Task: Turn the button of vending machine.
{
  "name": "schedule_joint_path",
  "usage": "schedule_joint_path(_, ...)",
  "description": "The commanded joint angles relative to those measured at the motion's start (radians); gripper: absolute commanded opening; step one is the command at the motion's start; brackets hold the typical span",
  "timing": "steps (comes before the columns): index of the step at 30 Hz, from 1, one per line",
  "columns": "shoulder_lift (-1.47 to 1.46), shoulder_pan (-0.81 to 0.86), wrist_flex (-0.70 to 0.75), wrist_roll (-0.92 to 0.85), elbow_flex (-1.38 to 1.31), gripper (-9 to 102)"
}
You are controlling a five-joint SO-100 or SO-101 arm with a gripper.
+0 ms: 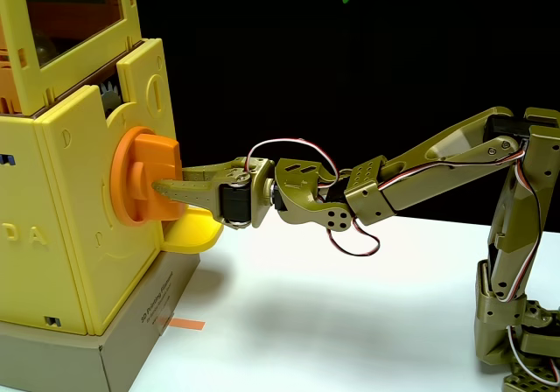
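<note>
The vending machine (83, 234) is a boxy pale-yellow plastic body with an orange-tinted window at the top, standing at the left of the fixed view on a grey cardboard base (131, 348). Its button (140, 175), an orange disc with a thick flat bar, sticks out of the right-facing panel. My olive-green gripper (164, 191) reaches in from the right, and its fingers (197, 180) lie against the bar of the button. From this side the fingers look closed on the bar, with one finger overlapping its lower front.
A small yellow rounded tray (197, 233) juts out below the button, right under the gripper. The arm's base (516, 322) stands at the right on a white table (350, 313). An orange tape strip (184, 324) lies beside the cardboard base. The background is black.
</note>
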Motion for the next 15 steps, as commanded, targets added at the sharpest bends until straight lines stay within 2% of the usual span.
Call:
schedule_joint_path(1, 0.015, -0.011, 0.003, 0.061, -0.04, -1)
schedule_joint_path(4, 0.032, -0.018, 0.028, 0.198, -0.037, -1)
schedule_joint_path(6, 0.049, -0.021, 0.055, 0.359, -0.035, -1)
schedule_joint_path(15, 0.176, -0.04, 0.295, 1.364, -0.025, -1)
